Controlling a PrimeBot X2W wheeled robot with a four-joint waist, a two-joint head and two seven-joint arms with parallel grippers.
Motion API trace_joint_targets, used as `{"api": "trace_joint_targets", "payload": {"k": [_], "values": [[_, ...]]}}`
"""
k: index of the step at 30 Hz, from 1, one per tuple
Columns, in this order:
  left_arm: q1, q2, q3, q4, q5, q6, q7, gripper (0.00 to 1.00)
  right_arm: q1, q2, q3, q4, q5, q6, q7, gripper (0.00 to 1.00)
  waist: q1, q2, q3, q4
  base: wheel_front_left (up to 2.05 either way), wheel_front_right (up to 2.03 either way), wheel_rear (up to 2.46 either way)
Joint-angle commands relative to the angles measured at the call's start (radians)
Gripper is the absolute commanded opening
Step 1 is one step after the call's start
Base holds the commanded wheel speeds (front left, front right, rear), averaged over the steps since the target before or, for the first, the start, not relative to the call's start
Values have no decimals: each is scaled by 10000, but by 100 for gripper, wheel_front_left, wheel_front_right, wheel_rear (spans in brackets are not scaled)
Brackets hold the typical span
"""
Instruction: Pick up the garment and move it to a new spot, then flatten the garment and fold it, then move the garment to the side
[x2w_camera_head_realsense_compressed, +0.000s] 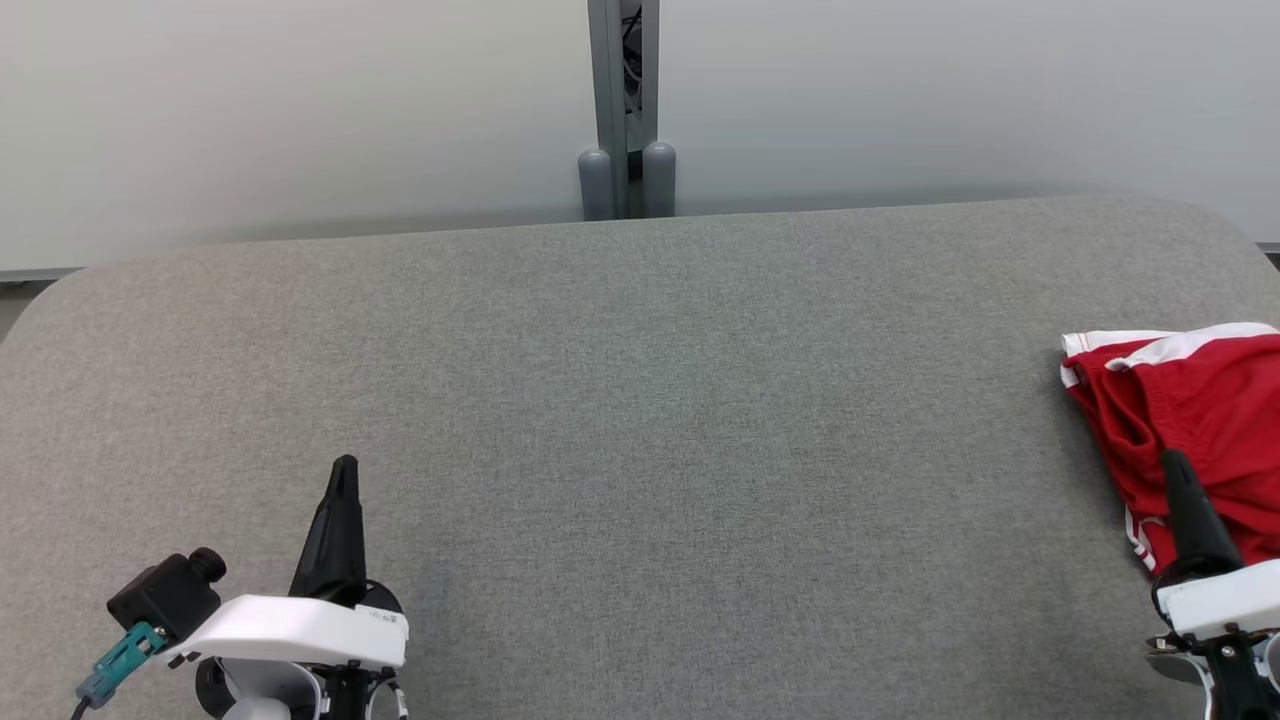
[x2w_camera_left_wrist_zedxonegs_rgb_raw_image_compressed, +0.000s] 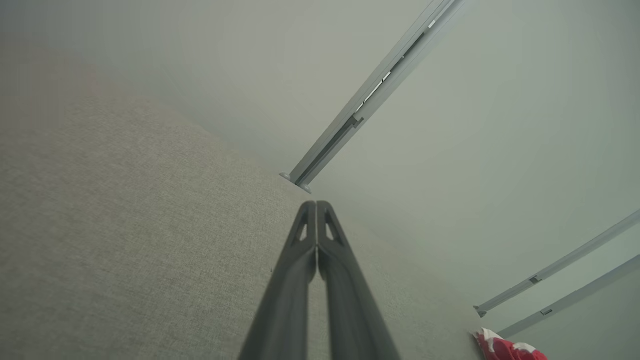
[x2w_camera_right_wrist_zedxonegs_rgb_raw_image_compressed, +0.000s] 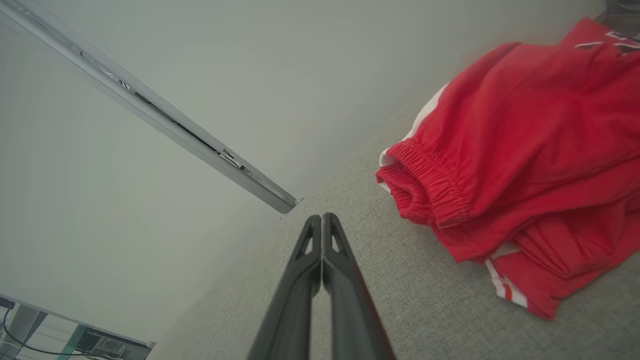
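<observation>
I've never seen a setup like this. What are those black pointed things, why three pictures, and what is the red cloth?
You are looking at a two-armed robot at work. The head view is taken from its head, looking down on a grey padded table. The black points are its end effectors, each a pair of long fingers: the left end effector at the lower left, the right end effector at the lower right. The other two pictures come from cameras on the wrists, looking along those fingers. Both pairs are pressed shut and hold nothing. The red cloth is a garment with white trim and an elastic waistband, lying crumpled at the table's right edge. In the head view the right end effector's tip overlaps it; the right wrist view shows the garment beside the fingers, not between them.
</observation>
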Motion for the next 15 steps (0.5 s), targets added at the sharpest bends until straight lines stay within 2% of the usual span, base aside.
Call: {"api": "trace_joint_targets", "payload": {"k": [1, 15], "values": [[-376, 14, -6, -65, -372, -125, -5, 0, -305, -148, -129, -66, 348, 3, 131, 0, 1, -1, -9, -4, 0, 0, 0], [-595, -110, -170, 135, -2085, -363, 47, 0, -481, -178, -645, 283, 1907, 4, 775, 0, 1, -1, -85, -33, 0, 0, 0]]}}
